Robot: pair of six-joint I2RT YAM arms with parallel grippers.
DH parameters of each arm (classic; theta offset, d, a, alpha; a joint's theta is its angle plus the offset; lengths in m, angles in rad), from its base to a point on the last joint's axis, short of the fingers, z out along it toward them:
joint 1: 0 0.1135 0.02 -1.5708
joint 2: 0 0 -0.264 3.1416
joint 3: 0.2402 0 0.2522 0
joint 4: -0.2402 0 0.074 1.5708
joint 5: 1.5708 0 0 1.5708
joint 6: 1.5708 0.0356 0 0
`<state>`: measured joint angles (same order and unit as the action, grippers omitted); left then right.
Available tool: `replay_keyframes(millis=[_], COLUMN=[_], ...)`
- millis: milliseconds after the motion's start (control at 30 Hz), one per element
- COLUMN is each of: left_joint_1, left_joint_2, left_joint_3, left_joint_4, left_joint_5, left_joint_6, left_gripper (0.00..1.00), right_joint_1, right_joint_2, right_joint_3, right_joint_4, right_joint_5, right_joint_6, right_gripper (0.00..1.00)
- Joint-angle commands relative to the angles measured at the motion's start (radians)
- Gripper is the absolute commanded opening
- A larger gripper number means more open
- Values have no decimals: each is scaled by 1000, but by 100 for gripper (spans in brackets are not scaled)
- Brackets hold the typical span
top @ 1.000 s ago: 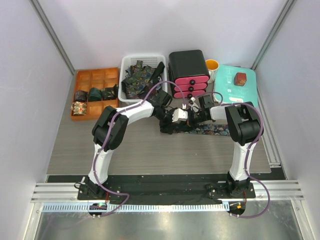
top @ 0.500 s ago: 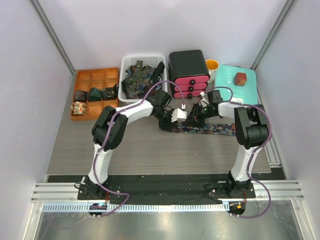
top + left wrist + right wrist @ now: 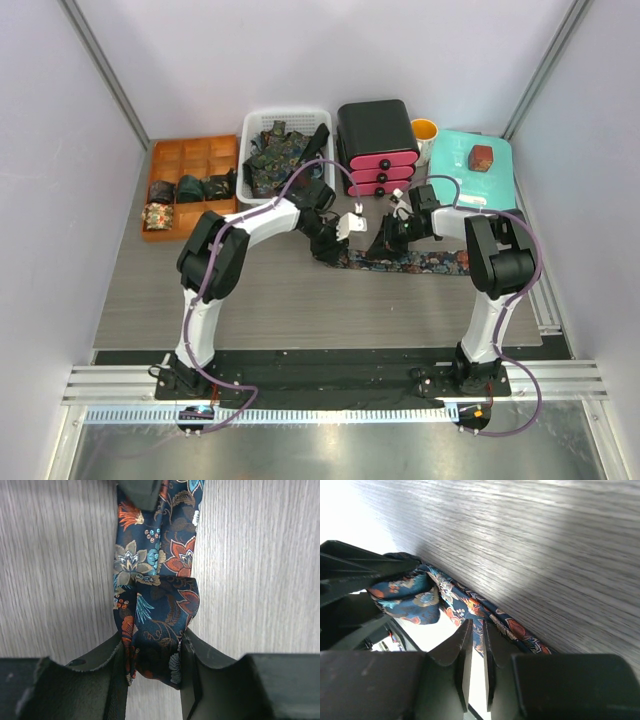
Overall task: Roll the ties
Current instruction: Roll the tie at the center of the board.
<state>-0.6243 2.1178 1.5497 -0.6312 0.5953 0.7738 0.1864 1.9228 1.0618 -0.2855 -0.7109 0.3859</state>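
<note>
Folded tie [image 3: 160, 575] end pinched by left claw [image 3: 152, 650], right claw [image 3: 475, 632] nearly together, grip unclear, tie's length cropped.

Both arms reach inward, elbows out, wrists tipped down, grippers nose to nose and near each other. Left gripper [image 3: 152, 650] pinches the tie [image 3: 160, 565] at its folded end. Right gripper [image 3: 474, 630] has its fingers nearly together, a sliver apart.

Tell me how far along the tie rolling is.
Done: four rolled ties sit in the orange tray. In hand: the left gripper pinches the folded end of a floral tie, only the first turn made; the right gripper is beside it. Left: the rest of its length lies flat, plus the loose ties in the white basket.
</note>
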Motion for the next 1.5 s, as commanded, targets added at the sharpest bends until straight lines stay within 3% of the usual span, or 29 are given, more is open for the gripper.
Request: replay_keyframes(millis=[0,133,267,467,667,867,1133,1200,1300,1333,1433,1467], left_joint_1=[29,28,12,-37,-46,-46,-46,-46,-46,-46,-46,-46], left_joint_2=[-94,-73,-42,-15,13,14,13,13,16,16,13,13], left_joint_3=[-60,-60,-59,-45,-19,-17,-22,-19,-16,-16,-19,-19], left_joint_4=[73,71,4,-24,-28,-30,-32,-33,-36,-36,-35,-35], left_joint_5=[-6,-18,-69,-147,-186,-178,-170,-170,-173,-173,-172,-172], left_joint_6=[-105,-105,1,-1,-33,-34,-25,-24,-24,-22,-24,-24], left_gripper=[25,25,25,26,27,28,29,29,30,30,32,36], right_joint_1=[12,12,12,18,80,117,136,142,140,139,127,124], right_joint_2=[36,45,24,-87,-140,-105,-55,-44,-39,-39,-36,-35], right_joint_3=[-23,-13,13,-28,-170,-198,-189,-177,-166,-163,-163,-164], right_joint_4=[-60,-60,-55,130,342,506,579,566,514,473,405,392], right_joint_5=[129,139,95,-58,-71,-53,-22,-21,-7,-2,22,25], right_joint_6=[-85,-104,-104,142,401,450,461,450,406,392,344,314], right_gripper=[20,19,21,42,49,52,51,49,28,15,1,1])
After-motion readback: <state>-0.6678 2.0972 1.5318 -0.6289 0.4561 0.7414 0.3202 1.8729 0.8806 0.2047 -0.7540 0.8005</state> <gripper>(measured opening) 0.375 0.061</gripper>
